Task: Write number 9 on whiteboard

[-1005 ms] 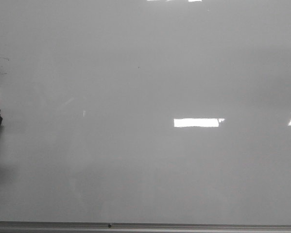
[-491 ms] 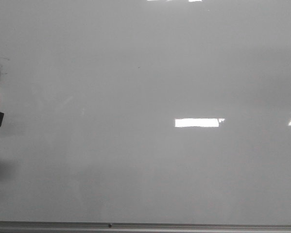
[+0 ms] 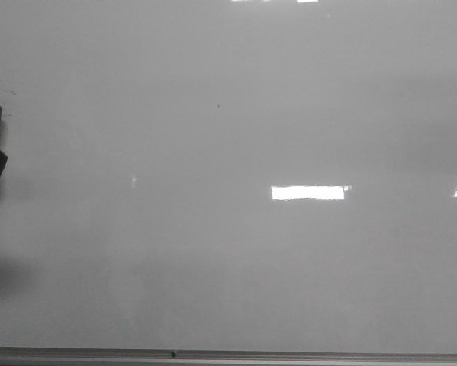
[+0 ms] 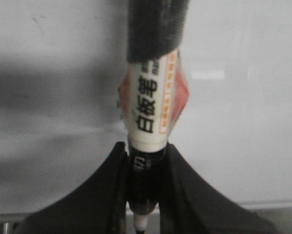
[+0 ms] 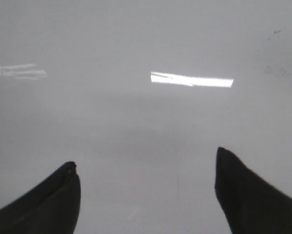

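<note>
I find the whiteboard (image 3: pixel 236 229) bare: no number 9 is written yet. My left claw (image 4: pixel 145 161), clamped on the marker (image 4: pixel 153 105), sits at the board's left edge; my right claw (image 5: pixel 146 190) is spread apart, holding nothing.

My black fingers (image 4: pixel 111 190) pinch a marker (image 4: pixel 153 112) with a white label, black characters and an orange stripe, its cap dark grey, against the glossy grey-white whiteboard (image 3: pixel 228 252) patched with bright white reflections.
</note>
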Robot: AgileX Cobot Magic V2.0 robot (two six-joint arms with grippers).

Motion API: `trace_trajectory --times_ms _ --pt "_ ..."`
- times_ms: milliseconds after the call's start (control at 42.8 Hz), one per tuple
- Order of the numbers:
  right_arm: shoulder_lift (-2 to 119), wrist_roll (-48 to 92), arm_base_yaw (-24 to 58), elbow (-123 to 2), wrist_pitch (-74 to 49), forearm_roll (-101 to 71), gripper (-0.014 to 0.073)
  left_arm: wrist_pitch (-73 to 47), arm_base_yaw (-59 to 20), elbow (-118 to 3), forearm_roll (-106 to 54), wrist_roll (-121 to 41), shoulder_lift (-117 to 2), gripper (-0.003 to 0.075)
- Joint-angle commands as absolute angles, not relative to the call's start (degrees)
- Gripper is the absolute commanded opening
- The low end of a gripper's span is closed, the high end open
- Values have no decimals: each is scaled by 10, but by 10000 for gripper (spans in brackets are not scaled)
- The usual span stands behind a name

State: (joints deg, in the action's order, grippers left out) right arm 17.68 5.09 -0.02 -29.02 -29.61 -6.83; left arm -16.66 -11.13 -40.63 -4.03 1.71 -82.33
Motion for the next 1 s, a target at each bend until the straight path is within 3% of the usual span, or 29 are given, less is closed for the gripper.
trace_trajectory --times_ms 0,234,584,771,981 --pt "219 56 -3 -339 -310 -74 591 -269 -142 -473 -44 -18 -777 1" --pt "334 147 6 -426 -410 -150 591 -394 -232 -560 -106 -135 -721 1" --pt "513 444 99 -582 -619 -432 591 -666 -276 -598 -421 -542 -699 1" --pt "611 531 155 -631 -682 -560 592 -721 -276 -599 -471 -590 -699 1" --pt "698 561 221 -690 -666 -600 592 -721 -276 -599 -471 -594 -699 1"
